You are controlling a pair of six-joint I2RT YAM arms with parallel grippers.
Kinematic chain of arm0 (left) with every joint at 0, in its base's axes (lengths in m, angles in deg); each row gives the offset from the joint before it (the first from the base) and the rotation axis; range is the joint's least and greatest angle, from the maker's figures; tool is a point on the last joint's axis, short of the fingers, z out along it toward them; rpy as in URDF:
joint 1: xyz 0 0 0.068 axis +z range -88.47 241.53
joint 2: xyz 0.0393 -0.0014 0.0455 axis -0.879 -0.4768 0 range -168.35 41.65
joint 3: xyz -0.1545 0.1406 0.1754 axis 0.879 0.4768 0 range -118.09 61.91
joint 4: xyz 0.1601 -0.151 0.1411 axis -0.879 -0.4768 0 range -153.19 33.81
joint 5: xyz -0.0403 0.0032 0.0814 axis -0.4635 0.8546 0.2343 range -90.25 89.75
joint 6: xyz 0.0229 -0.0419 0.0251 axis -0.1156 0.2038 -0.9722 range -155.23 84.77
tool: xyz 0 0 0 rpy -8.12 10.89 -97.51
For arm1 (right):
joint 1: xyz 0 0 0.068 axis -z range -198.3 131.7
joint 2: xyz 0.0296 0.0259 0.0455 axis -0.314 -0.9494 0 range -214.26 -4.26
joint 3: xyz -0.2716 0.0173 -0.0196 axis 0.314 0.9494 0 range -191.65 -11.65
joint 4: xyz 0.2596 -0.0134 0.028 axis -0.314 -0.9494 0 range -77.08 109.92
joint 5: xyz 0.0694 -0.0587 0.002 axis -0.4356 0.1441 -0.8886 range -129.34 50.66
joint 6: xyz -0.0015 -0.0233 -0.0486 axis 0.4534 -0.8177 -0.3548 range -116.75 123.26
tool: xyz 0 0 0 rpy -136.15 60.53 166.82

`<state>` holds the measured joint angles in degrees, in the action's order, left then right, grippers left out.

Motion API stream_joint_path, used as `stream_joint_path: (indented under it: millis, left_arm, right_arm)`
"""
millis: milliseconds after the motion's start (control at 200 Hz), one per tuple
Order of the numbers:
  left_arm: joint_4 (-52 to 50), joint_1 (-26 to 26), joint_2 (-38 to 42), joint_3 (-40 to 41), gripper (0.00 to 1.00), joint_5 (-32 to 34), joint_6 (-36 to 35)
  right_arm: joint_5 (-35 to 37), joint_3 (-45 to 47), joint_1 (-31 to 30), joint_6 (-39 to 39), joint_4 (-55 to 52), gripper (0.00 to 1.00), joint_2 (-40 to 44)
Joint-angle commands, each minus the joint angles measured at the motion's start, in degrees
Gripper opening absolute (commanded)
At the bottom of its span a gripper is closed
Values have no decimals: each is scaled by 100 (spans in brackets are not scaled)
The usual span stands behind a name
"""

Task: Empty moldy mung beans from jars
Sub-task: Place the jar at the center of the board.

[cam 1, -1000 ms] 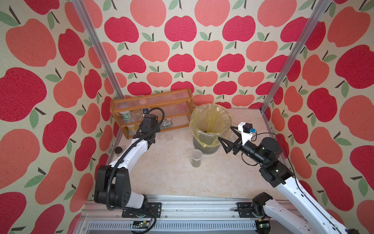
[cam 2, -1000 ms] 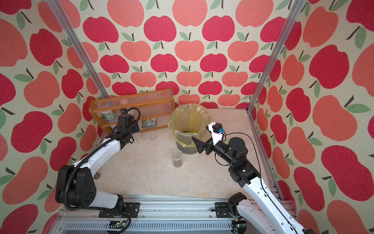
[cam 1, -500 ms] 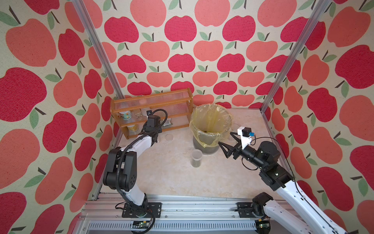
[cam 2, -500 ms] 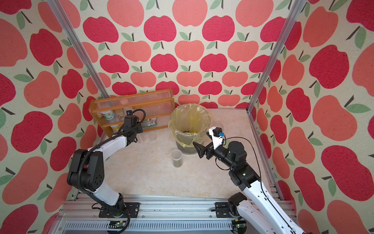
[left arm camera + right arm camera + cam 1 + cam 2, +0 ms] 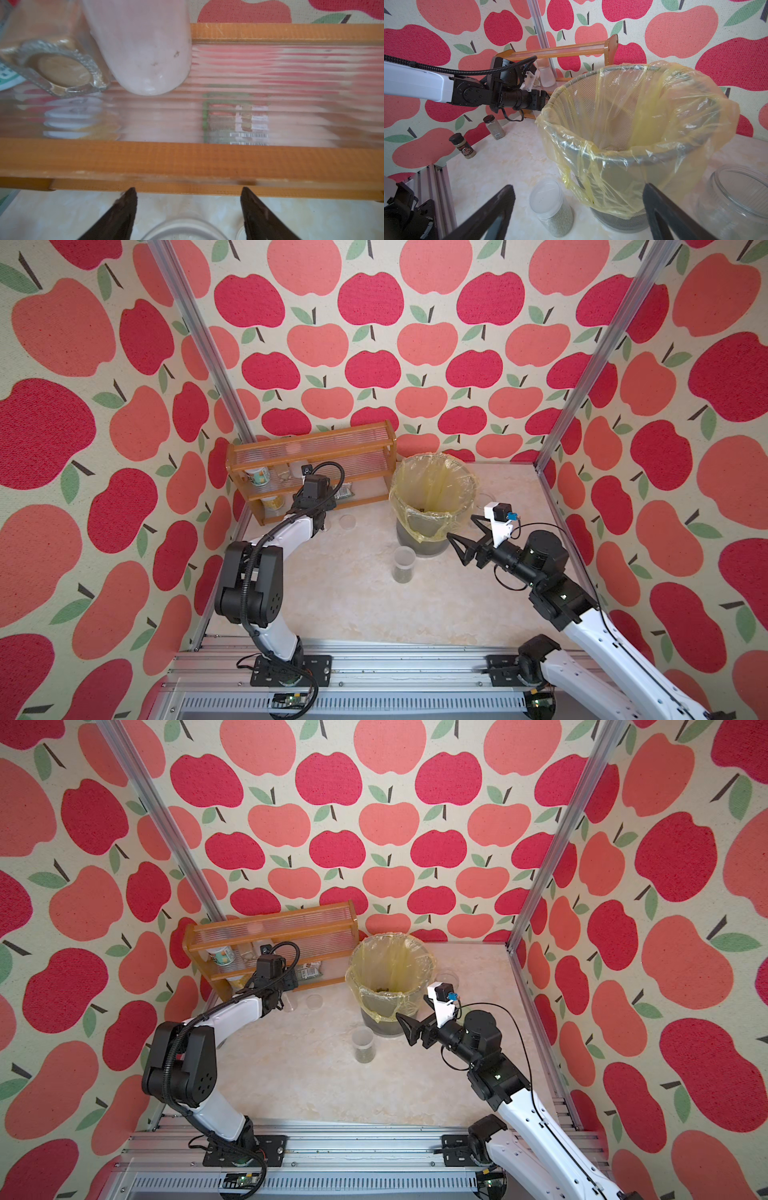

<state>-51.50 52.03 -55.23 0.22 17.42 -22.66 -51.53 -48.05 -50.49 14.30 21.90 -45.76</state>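
Beside lined bin [image 5: 616,224]: lidded jar [image 5: 550,205] holds mung beans [image 5: 558,222]; left pincer [image 5: 188,190], right pincer [image 5: 578,186] wide.

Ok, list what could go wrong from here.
1. The lidded jar of mung beans stands close beside the bin and its loose yellow liner. The open right gripper could snag the plastic or tip the jar while closing on it.
2. The left gripper, open, sits close to the wooden rack. A careless lift could bump the rack and rattle the frosted container on its shelf.
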Motion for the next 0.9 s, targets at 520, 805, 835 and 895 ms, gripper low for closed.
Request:
stream_joint_path:
  millis: [520, 805, 835, 895]
  left_arm:
    - [-1650, 20, 863, -265, 100, -44, 517]
    - [-2614, -12, 1471, -437, 100, -1408, 334]
    - [-2816, -25, 1534, -516, 100, -1552, 317]
    - [-3118, -112, 1740, -596, 100, -1722, 266]
  right_arm:
    - [284, 230, 28, 18, -72, 99, 221]
    - [601, 225, 59, -11, -159, 99, 107]
    - [676, 242, 71, -20, -180, 99, 122]
    - [733, 303, 89, -44, -179, 99, 148]
